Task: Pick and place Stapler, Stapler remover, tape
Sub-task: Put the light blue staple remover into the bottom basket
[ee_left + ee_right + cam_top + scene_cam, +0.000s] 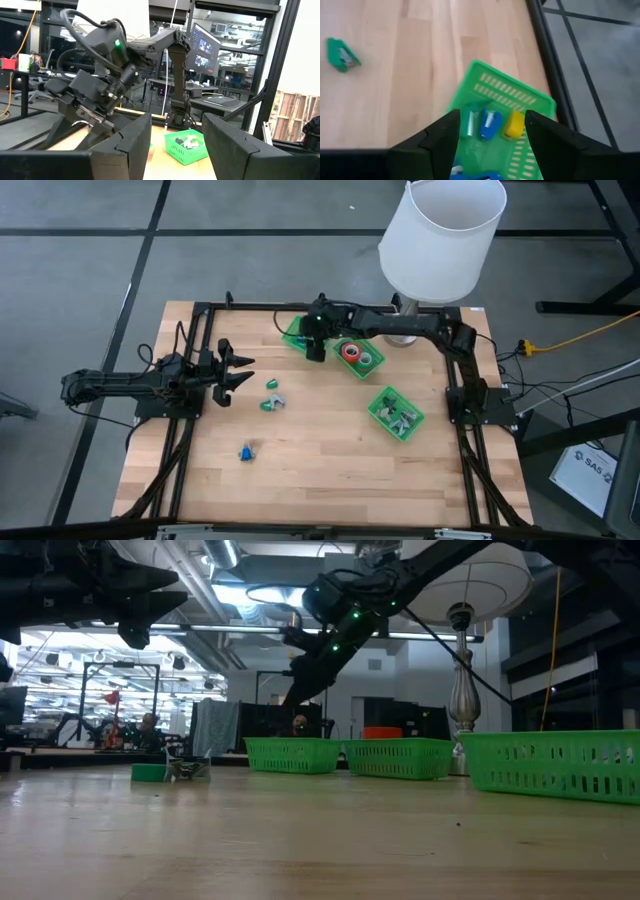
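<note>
My right gripper hangs open above the far green tray, with nothing between its fingers. That tray holds blue, yellow and teal staplers. A middle tray holds red and green tape rolls. A third tray holds staple removers. Two small green staplers and a grey remover lie on the table, and a small blue item lies nearer. My left gripper waits open at the table's left, above the wood.
A white lampshade on a metal stand rises at the far right corner. Black frame rails run along the table's left and right sides. Bare wood lies between the loose items and the near edge.
</note>
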Controlling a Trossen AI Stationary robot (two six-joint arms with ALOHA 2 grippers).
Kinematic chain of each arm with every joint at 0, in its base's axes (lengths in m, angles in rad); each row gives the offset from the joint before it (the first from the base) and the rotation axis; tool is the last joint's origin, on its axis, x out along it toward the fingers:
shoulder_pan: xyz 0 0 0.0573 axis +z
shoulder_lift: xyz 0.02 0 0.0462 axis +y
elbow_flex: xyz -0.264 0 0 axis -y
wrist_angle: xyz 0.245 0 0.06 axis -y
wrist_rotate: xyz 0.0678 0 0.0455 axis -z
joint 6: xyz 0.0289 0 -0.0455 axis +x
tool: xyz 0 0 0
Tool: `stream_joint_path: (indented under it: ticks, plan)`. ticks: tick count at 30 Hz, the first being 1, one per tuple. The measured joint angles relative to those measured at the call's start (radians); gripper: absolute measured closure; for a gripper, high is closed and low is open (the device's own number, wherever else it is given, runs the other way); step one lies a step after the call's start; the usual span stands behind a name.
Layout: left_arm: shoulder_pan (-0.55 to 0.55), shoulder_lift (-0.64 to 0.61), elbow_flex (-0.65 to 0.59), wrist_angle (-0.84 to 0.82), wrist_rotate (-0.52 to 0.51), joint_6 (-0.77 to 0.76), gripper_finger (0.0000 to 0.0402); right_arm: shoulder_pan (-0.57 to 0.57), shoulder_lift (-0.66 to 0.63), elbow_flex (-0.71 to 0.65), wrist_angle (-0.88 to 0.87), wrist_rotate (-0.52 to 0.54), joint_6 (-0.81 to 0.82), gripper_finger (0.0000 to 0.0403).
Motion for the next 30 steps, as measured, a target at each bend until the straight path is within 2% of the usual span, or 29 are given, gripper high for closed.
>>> stream_joint_path:
  ticks: [10,30]
  plan:
    - [0.0,0.0,0.0,0.0,0.0,0.0,0.0229,0.113,0.0,0.0,0.016,0.038,0.033,0.0173]
    - [0.0,0.0,0.0,0.0,0.0,0.0,0.0229,0.363,0.0,0.0,0.016,0.034,0.246,0.0173]
